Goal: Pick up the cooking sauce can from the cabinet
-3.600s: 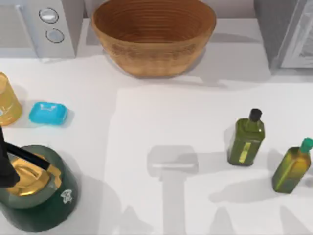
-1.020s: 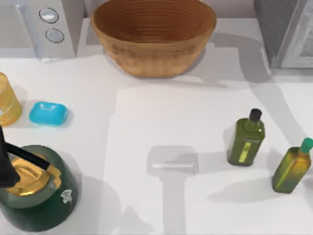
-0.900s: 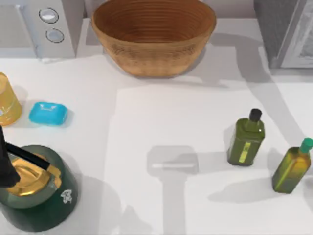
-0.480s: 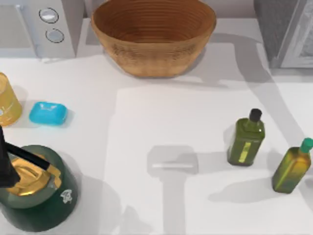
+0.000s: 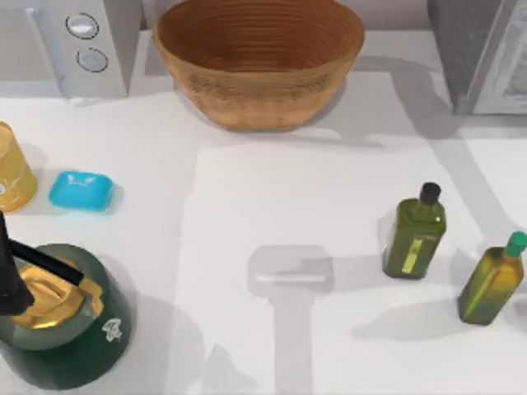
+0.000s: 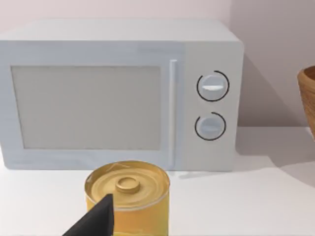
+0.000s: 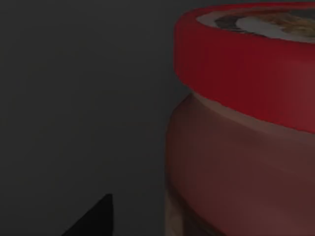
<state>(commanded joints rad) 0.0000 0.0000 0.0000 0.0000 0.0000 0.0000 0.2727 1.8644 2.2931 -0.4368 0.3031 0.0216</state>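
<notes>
The sauce can (image 7: 246, 123) stands in a dim cabinet, very close in front of the right gripper (image 7: 91, 219) — one dark fingertip (image 7: 93, 219) shows beside it, and I cannot tell whether the fingers are spread or pressed together. If they arrive off-centre, they could nudge the can over or push it deeper. The left gripper (image 6: 93, 221) hangs idle near a yellow tin (image 6: 129, 199) before the microwave (image 6: 118, 93) — fingers likewise unclear.

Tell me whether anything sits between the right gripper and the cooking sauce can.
Nothing visible does. In the right wrist view the cooking sauce can looms close, red rim up, against the dark cabinet interior, and only one dark fingertip of the right gripper shows beside it, with open space between.
</notes>
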